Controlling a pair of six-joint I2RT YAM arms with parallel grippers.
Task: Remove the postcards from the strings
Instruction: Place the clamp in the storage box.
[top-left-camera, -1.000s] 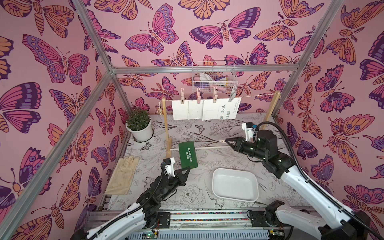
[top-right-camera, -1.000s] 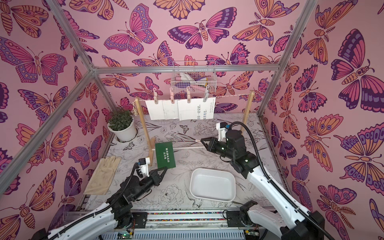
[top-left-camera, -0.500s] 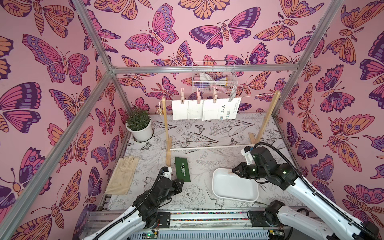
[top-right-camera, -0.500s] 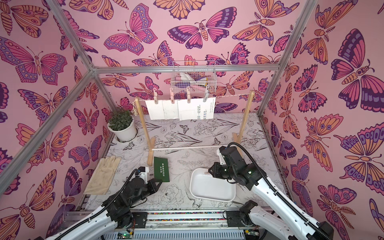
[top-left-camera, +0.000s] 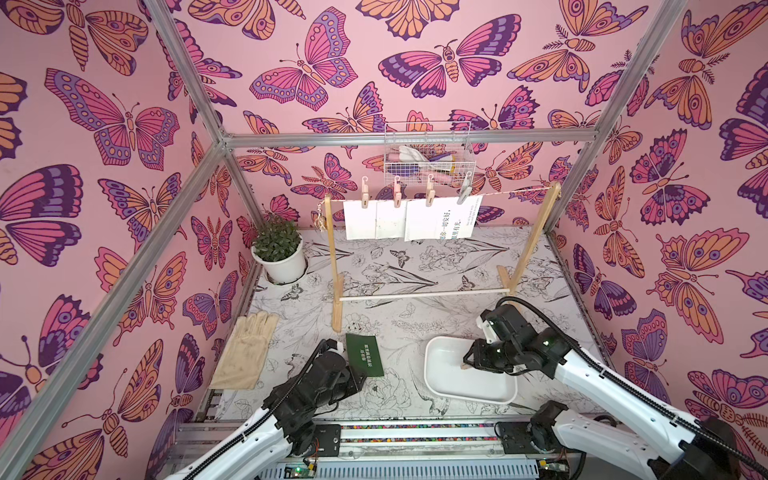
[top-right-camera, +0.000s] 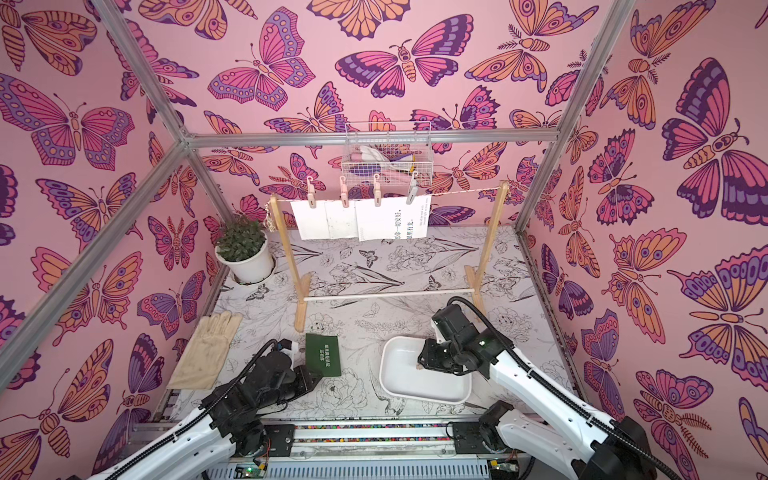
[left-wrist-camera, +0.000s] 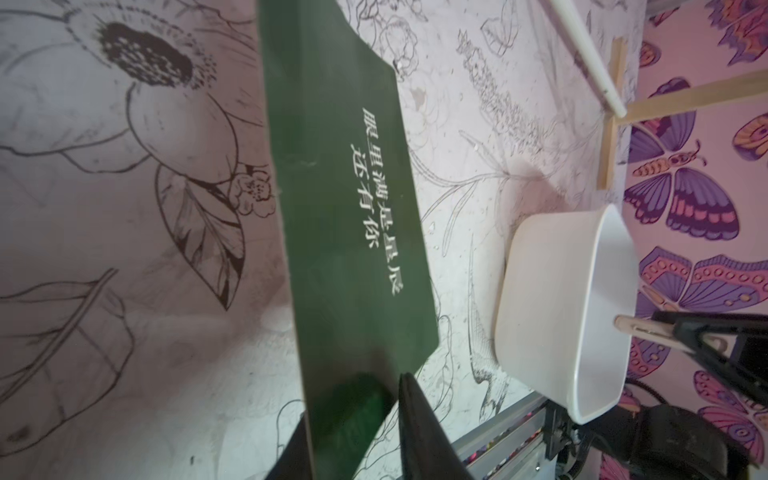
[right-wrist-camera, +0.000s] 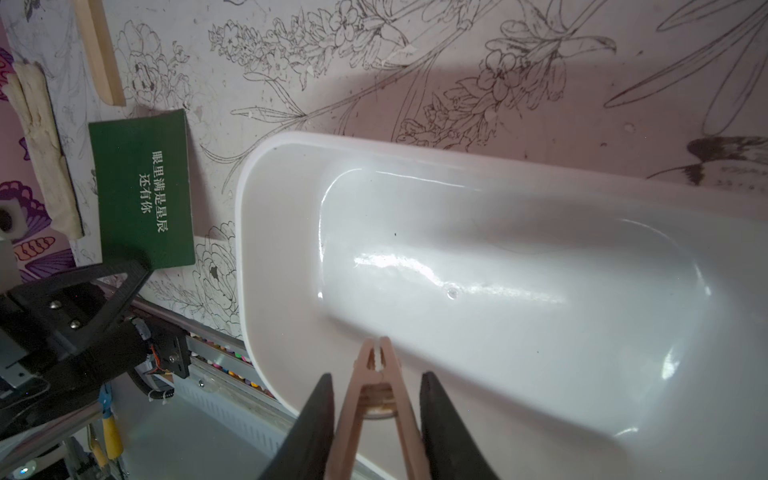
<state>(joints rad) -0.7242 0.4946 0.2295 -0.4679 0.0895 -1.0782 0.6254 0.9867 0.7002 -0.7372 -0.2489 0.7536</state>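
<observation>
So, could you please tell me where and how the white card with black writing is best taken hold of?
Grip its free bottom edge from the front: the card hangs flat from the string, pinned only at the top by two clothespins, and overlaps the neighbouring white card.

Three postcards (top-right-camera: 359, 218) hang from the string (top-right-camera: 457, 193); the green postcard (top-right-camera: 323, 354) lies on the table (top-right-camera: 365, 328).

Green postcard (right-wrist-camera: 143, 191) reads 眼里满是星辰 还有你 (white characters, two lines).
</observation>
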